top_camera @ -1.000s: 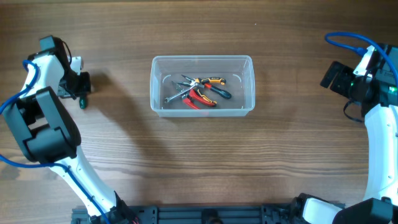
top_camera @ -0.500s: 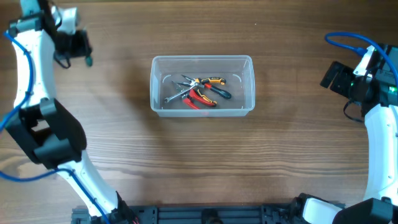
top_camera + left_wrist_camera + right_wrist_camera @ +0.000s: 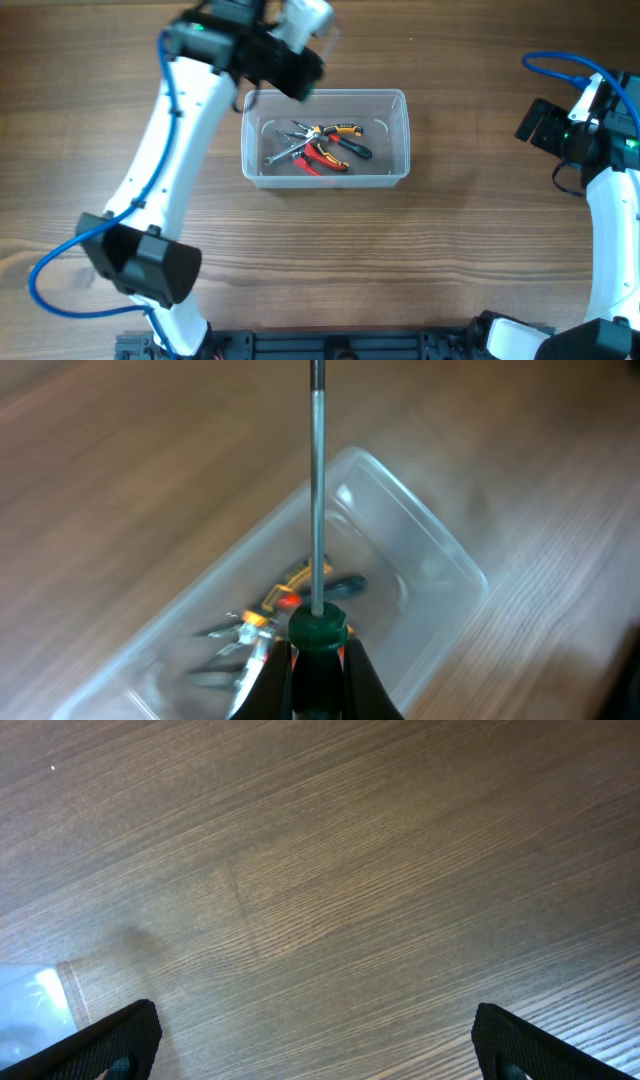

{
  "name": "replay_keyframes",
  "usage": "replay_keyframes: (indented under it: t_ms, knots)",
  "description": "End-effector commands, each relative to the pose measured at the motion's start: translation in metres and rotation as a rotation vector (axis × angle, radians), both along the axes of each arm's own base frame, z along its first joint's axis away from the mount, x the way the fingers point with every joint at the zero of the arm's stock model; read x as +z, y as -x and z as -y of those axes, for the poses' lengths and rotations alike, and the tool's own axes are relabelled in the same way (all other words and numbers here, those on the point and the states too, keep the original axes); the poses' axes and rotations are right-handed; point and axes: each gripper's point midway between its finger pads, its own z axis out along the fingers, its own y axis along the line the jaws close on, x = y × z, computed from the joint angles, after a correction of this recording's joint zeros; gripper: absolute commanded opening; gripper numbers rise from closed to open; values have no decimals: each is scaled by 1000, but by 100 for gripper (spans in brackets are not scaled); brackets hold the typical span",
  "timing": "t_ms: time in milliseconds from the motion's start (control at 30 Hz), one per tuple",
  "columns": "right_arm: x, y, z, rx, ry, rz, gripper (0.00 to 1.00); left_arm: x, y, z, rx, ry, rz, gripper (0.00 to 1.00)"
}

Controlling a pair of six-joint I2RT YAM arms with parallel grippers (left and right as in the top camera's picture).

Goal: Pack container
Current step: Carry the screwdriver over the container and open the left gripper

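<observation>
1. Position: container (image 3: 407,140) sits upright at the middle of the desk (image 3: 450,260), long side running left to right, top open.
2. Contents: orange-and-black pliers (image 3: 338,130), red-gripped pliers (image 3: 325,158) and a dark-handled tool (image 3: 357,149) lie crossed in one heap on the floor of the bin. Grey metal pieces on the left of the heap are too small to identify.
3. Overhead: the left arm reaches from the near left over the container's far-left corner. Its wrist is blurred and covers that corner, and the fingers cannot be seen from above.
4. Left wrist view: left pincer (image 3: 318,660) is clamped on a green-handled screwdriver (image 3: 317,520). Only the handle's top shows between the fingers, the rest being cut off at the bottom edge. The shaft runs off the top edge, so the tip is not seen.
5. Same view: the container lies beneath the screwdriver and is blurred. The height above it cannot be judged.
6. Right wrist view: right pincer (image 3: 315,1045) is spread wide with nothing between the fingers, over bare desk. Only the fingertips show, at the lower corners. A sliver of the container's corner shows at the lower left edge.
7. Overhead: the right arm stands at the right edge, well apart from the container and partly cut off.
</observation>
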Motion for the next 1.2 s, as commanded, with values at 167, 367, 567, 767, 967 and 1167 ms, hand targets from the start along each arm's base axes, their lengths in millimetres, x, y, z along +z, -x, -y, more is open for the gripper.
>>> replay_keyframes:
  t_ms: [167,367,567,767,967,1167]
  knots:
    - [2,1,3,-25,6,7,100,-73,22,34,-189,-220,-71,4]
    - [2,1,3,-26,6,6,100,-130,24,25,-213,-297,-213,4]
    - [2,1,3,-25,6,7,100,-156,30,21,-216,-327,-296,4]
    - [2,1,3,-25,6,7,100,-162,36,17,-219,-342,-333,4]
    - [2,1,3,-25,6,6,100,-166,42,15,-222,-354,-364,6]
    - [2,1,3,-25,6,6,100,-170,42,14,-223,-358,-375,22]
